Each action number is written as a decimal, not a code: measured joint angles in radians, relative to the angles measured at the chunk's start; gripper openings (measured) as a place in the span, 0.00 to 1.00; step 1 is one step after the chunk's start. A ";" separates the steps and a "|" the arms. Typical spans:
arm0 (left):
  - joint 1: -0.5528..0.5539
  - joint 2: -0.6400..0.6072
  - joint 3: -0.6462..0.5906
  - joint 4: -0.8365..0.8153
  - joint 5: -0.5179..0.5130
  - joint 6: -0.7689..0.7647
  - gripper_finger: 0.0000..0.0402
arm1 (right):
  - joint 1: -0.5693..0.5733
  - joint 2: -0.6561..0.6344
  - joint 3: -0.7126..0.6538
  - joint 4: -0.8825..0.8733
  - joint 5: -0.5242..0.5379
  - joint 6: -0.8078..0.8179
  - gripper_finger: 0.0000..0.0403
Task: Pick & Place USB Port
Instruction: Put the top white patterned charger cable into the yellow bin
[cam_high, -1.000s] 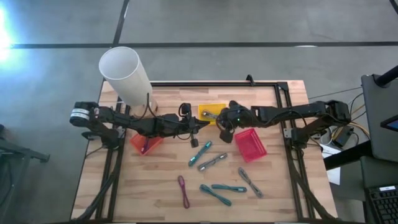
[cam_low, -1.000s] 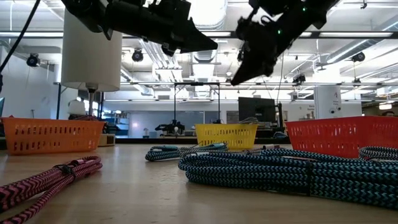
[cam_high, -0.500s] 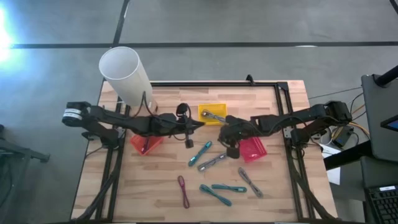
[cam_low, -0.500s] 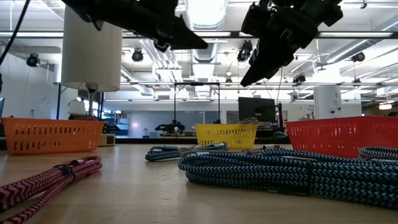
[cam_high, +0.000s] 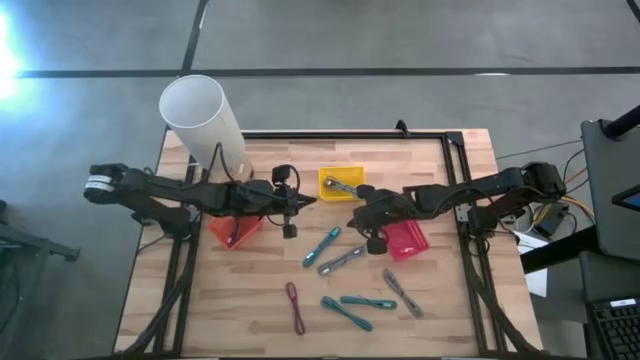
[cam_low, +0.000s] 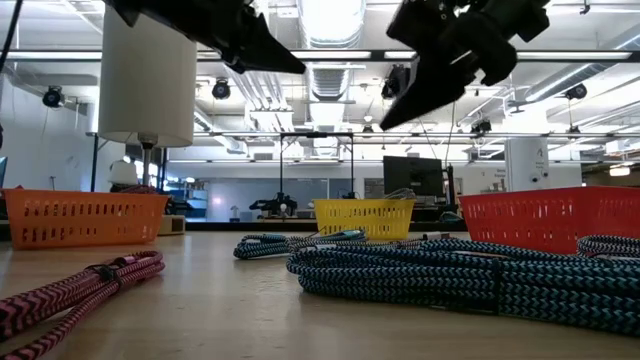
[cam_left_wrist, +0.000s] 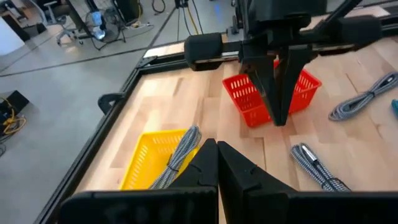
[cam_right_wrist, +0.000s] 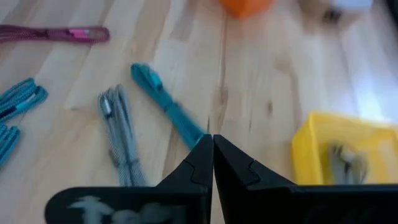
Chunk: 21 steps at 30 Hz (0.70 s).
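Observation:
Several bundled USB cables lie flat on the wood table: a teal one (cam_high: 322, 245), a grey one (cam_high: 342, 260), a pink one (cam_high: 295, 306), and others nearer the near edge. One more grey cable (cam_high: 338, 185) lies inside the yellow basket (cam_high: 355, 170). My left gripper (cam_high: 313, 200) is shut and empty. It hovers left of the yellow basket, pointing right. My right gripper (cam_high: 353, 209) is also shut and empty. It hovers between the yellow basket and the red basket (cam_high: 405, 240), pointing left. In the low view both grippers, left (cam_low: 298, 68) and right (cam_low: 386, 123), hang high above the cables.
An orange basket (cam_high: 236, 230) sits under the left arm with something pink in it. A tall white cylinder (cam_high: 203, 120) stands at the far left corner. A black frame (cam_high: 400, 133) borders the table. Bare wood lies along the far side and near the left edge.
My left gripper has drawn back toward the table's left, away from the yellow basket. My right gripper has left the yellow basket and moved toward the near side and the red basket. The cables have kept still.

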 joint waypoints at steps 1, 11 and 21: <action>0.000 -0.002 0.000 -0.002 0.000 -0.003 0.00 | 0.000 0.000 0.000 0.020 0.000 -0.025 0.02; 0.000 -0.003 0.000 -0.105 0.000 -0.007 0.00 | 0.034 0.000 0.000 0.006 -0.007 0.016 0.02; 0.000 -0.003 0.000 -0.103 0.000 -0.009 0.00 | 0.051 0.000 0.000 -0.001 -0.003 0.022 0.02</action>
